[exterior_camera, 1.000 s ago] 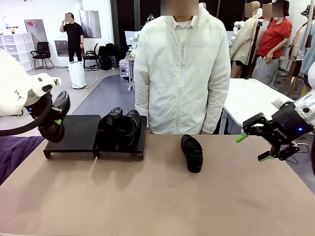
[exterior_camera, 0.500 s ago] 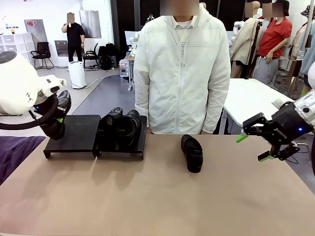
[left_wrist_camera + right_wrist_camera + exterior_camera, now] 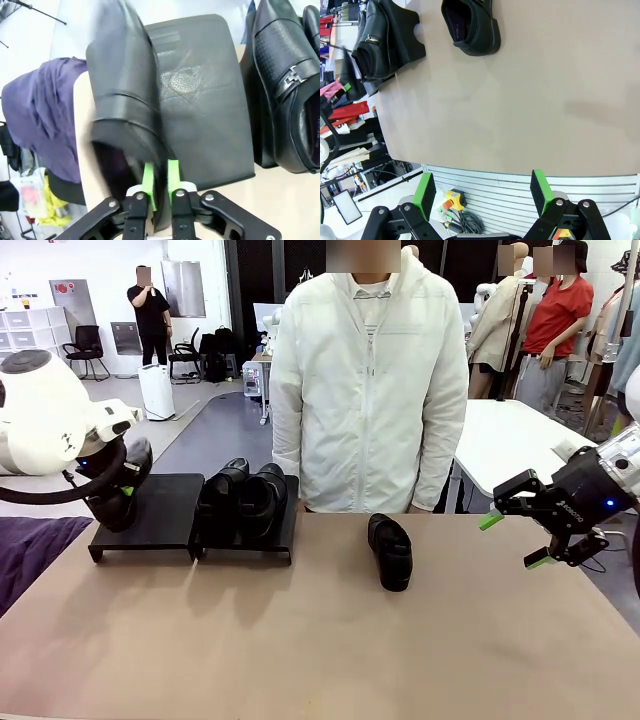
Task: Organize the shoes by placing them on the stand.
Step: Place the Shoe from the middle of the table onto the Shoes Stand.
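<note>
Left claw pinches a shoe by the heel over the stand, bare left half; release looks next. Right claw gapes wide, well right of the stand.

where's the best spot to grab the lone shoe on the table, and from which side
Pinch the lone shoe by its collar wall at the open mouth, coming from above, one finger inside, one outside. It sits upright on its sole, mouth up, and the thin rim should suit the open right gripper.
</note>
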You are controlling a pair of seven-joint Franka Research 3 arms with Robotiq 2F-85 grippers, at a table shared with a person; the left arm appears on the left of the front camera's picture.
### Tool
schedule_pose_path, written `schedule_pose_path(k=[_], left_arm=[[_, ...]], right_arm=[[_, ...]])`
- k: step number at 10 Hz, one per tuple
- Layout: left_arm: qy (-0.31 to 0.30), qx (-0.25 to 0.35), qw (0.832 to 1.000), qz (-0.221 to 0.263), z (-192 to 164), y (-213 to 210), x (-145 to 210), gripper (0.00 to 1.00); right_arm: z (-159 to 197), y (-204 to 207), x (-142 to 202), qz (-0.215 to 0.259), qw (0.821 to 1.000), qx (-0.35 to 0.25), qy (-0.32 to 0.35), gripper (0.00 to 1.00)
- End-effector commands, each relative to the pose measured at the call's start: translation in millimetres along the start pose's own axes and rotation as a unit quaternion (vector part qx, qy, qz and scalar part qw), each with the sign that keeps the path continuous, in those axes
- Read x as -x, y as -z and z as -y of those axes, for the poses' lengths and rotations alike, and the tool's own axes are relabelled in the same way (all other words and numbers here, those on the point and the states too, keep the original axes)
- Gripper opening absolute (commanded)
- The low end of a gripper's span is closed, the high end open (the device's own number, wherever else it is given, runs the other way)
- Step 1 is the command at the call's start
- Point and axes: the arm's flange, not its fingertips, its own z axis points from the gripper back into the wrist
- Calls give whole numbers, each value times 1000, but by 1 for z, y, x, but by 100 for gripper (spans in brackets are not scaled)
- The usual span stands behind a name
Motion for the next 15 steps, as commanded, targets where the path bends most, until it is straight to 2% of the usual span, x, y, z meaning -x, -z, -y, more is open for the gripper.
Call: schedule_pose_path(k=[1,6,8,10,13,14,15], left_arm=[[-3,-16,1000,2,3,-3,-8,100],[-5,-15,1000,12,2,-12,-1,100],[10,15,1000,1,-1,-30,12,100],[42,103,990,-83,-16,-64,37,100],[99,268,952,-110,-32,-126,102,100],[88,302,944,-96,-27,-145,141,100],[89,307,944,-86,-15,-150,173,100]], right_arm=[[-3,-1,1,-1,1000,-8,11,100],[-3,-1,1,-1,1000,-8,11,100],[-3,-1,1,-1,1000,-8,11,100],[-3,-1,1,-1,1000,-8,11,100],[-3,-1,1,-1,1000,-8,11,100],[-3,-1,1,-1,1000,-8,11,100],[-3,-1,1,-1,1000,-8,11,100]])
